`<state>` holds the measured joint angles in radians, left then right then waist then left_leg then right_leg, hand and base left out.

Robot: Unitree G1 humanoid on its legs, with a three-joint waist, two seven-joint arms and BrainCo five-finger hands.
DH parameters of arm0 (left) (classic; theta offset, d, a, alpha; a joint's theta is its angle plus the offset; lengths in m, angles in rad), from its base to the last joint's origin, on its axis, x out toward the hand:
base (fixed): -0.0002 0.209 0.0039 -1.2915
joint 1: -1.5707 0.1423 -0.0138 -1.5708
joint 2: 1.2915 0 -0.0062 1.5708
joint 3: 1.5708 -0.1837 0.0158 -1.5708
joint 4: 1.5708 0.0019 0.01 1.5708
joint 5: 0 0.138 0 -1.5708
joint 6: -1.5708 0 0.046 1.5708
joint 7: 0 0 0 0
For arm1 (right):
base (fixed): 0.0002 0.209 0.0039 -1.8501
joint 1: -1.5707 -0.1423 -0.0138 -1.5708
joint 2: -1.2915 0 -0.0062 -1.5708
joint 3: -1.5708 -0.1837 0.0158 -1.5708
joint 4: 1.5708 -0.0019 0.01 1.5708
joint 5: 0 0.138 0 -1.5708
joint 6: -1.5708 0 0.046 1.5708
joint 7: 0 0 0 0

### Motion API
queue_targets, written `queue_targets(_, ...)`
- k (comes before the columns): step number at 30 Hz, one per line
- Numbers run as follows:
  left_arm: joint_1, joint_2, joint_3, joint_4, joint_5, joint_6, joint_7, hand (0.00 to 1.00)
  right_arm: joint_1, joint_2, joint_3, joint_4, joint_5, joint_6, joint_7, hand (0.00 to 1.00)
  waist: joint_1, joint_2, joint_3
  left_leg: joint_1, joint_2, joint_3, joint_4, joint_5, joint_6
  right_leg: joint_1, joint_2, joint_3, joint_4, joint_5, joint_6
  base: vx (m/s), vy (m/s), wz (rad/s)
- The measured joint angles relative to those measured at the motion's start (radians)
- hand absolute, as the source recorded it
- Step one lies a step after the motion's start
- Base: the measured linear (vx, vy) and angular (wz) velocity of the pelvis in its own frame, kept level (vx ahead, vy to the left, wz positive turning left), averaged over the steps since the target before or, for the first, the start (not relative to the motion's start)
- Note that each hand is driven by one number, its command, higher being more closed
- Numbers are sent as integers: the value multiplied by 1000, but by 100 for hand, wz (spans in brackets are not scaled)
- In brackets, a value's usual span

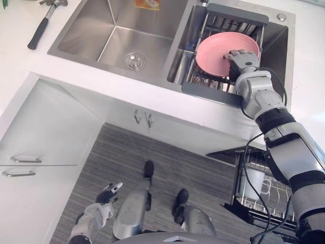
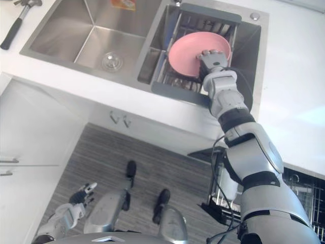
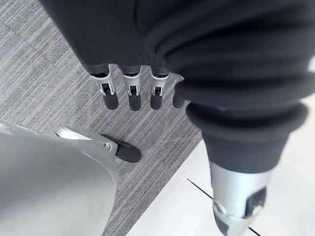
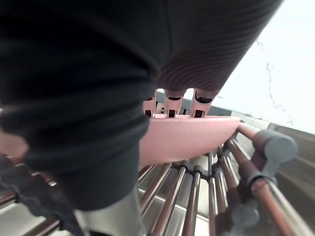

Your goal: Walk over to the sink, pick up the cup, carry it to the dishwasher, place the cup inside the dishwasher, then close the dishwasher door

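A white counter (image 1: 312,61) runs across the room with a steel double sink (image 1: 86,35) set into it. Below, to the right, the dishwasher (image 1: 264,190) stands open with its wire basket showing. A grey-framed drying rack (image 1: 210,90) sits in the sink's right basin, and a pink dish (image 1: 216,51), more plate or shallow bowl than cup, leans on its bars. The right hand (image 1: 242,58) rests on the dish's near rim. Its fingers (image 4: 172,101) reach over the edge and drop behind it, so I cannot tell whether they grip. The left hand (image 1: 105,195) hangs low over the grey floor (image 1: 117,152) with its fingers (image 3: 109,96) loosely straight. A hammer (image 1: 43,23) lies on the counter left of the sink.
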<state>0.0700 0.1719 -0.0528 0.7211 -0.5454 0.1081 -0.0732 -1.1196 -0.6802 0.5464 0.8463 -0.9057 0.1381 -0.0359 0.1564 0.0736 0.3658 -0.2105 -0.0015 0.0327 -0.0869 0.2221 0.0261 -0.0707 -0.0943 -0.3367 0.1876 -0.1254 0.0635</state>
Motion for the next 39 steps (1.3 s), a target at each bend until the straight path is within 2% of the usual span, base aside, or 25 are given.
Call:
queue_targets(7,0,9,-9,-4,-1,0,1,0,0,-1,0,0,12,-9,-29,100,-3,0,4,0,-1,1,0,0,0,-1,-2,0,1,0,1,0,0,0)
queue_targets(13,0,9,-9,-4,-1,0,2,0,1,-14,0,0,74,-30,-69,100,-6,0,10,0,-1,2,0,0,0,-1,-2,0,2,0,1,0,0,0)
queue_targets(14,0,9,-9,-4,-1,-1,2,0,1,-15,0,0,88,-33,-81,100,-7,1,11,0,-1,2,0,0,0,-1,-2,0,3,0,1,0,0,0)
queue_targets(16,-1,8,-9,-4,-1,-3,2,0,1,-17,-21,-11,137,-36,-172,100,-7,4,17,0,-1,3,0,0,0,-1,-2,0,3,0,2,0,0,0)
queue_targets(19,-1,8,-9,-3,0,-9,2,0,1,-18,-22,-28,186,-48,-227,100,-2,4,18,0,-1,3,0,-1,1,-1,-3,0,3,-1,6,11,-4,1)
queue_targets(24,-1,8,-9,-2,0,-18,2,0,1,-17,-60,-142,239,-72,-275,100,-1,3,20,0,-2,7,0,-2,0,-1,-4,1,5,-8,7,32,-14,2)
queue_targets(30,-1,6,-8,5,1,-42,2,0,2,-17,-61,-195,240,-93,-282,100,-10,3,20,5,-1,17,0,1,4,-1,-4,9,6,-9,6,5,-4,-4)
queue_targets(35,0,6,-8,8,2,-43,2,0,7,-17,-61,-253,239,-113,-285,100,-18,3,20,15,1,22,0,-4,-3,2,-4,21,13,-9,6,-14,4,-5)
queue_targets(39,0,6,-7,16,3,-43,1,0,29,-17,-60,-281,235,-111,-276,100,-24,3,20,17,2,22,0,-4,-3,2,-4,22,16,-9,6,0,0,0)
